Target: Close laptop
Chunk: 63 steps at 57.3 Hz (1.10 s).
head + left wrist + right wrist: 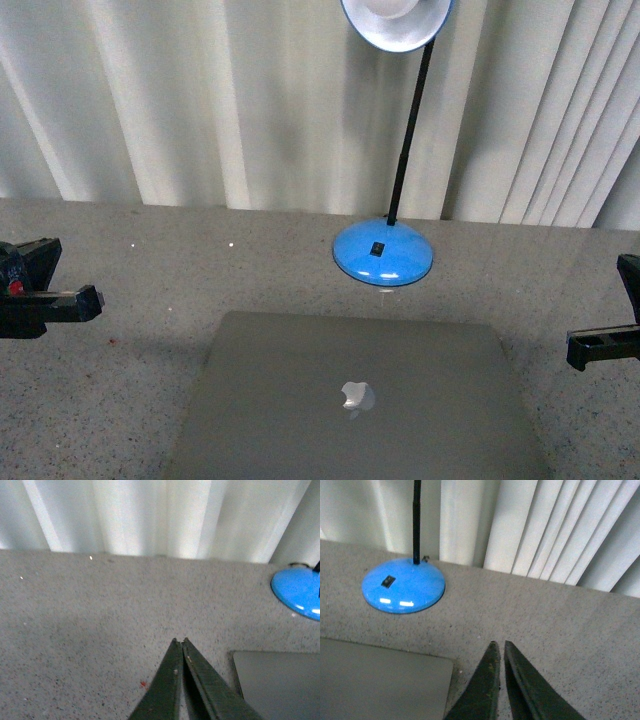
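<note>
laptop — matt grey metal | lamp base — glossy blue | table — speckled, stone-like

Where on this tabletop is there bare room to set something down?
Bare speckled grey tabletop lies between the closed silver-grey laptop and the left gripper, likewise toward the right gripper, and along the white curtain left of the round blue lamp base. Crowded: the narrow gap between lamp base and laptop.

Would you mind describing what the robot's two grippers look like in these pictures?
The left gripper and right gripper have black, blocky bodies; the left bears a small red mark. In the wrist views their fingers are dark greenish-grey, long and flat, tapering to narrow tips. No cables are visible.
</note>
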Each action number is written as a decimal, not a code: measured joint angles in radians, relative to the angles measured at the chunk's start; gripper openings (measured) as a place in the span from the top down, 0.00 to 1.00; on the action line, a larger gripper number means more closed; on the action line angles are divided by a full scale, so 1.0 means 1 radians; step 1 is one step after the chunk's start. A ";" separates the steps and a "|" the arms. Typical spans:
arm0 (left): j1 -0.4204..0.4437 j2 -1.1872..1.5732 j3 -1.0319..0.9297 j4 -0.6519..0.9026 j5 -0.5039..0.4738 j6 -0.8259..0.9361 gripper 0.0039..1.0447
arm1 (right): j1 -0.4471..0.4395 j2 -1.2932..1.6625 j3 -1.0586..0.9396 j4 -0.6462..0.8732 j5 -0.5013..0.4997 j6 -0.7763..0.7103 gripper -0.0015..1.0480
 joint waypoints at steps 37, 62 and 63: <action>0.152 -0.890 -0.297 -0.448 0.119 0.045 0.97 | -0.175 -0.853 -0.299 -0.395 -0.153 0.096 0.97; 0.152 -1.333 -0.297 -0.879 0.120 0.045 0.97 | -0.176 -1.326 -0.298 -0.858 -0.153 0.098 0.97; 0.152 -1.339 -0.297 -0.885 0.120 0.045 0.97 | -0.176 -1.332 -0.298 -0.864 -0.153 0.098 0.97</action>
